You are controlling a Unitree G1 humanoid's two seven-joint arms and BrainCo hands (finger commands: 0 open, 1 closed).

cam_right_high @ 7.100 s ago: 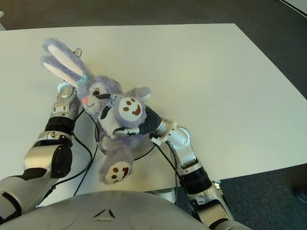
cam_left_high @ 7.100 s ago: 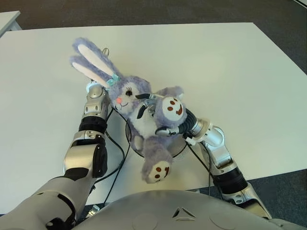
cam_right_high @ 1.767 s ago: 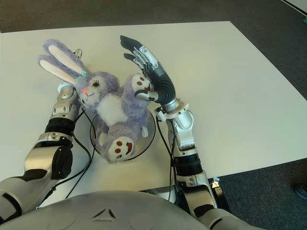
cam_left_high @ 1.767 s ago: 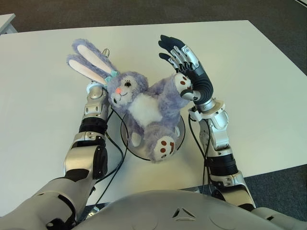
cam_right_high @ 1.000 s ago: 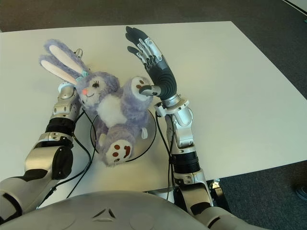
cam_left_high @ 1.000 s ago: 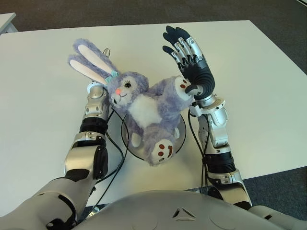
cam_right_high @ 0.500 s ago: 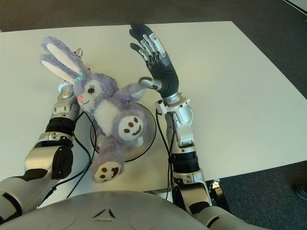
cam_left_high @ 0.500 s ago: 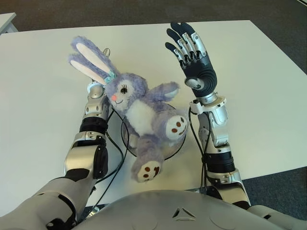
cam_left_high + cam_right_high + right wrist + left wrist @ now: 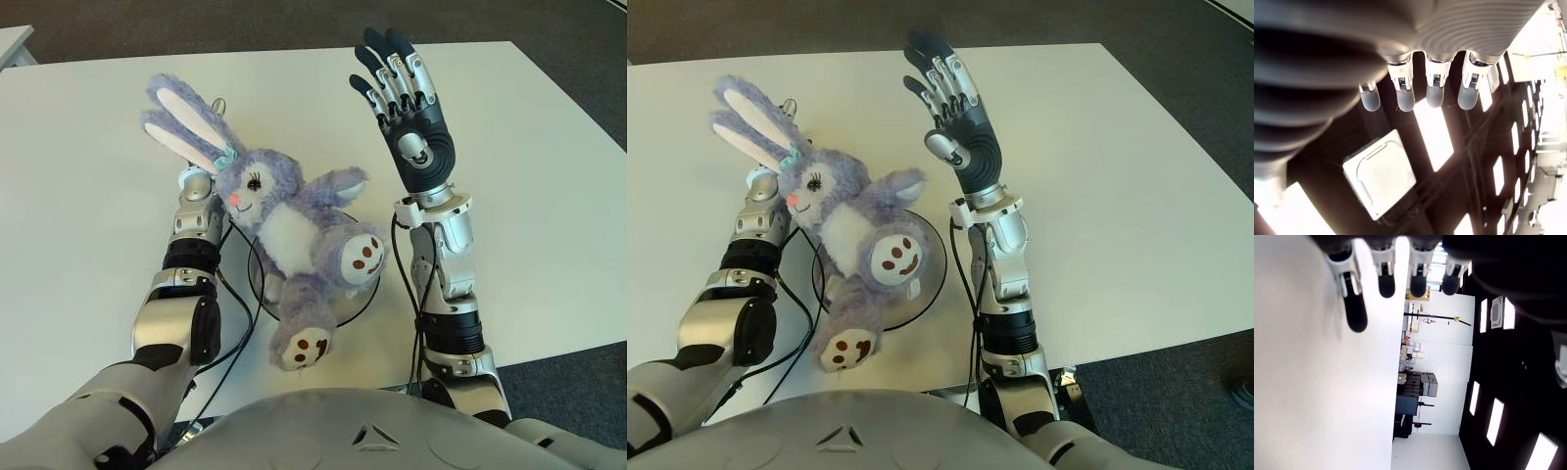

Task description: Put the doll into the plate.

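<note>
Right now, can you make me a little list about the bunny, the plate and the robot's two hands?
doll: purple plush bunny, lying face up, body over the plate, ears and one foot sticking out past it
plate: round, dark-rimmed, on the white table, mostly hidden under the bunny
right hand: raised, fingers spread, holding nothing, apart from the bunny
left hand: fingers straight, holding nothing; in the eye views hidden behind the bunny's ears
task: bunny looks placed, released
</note>
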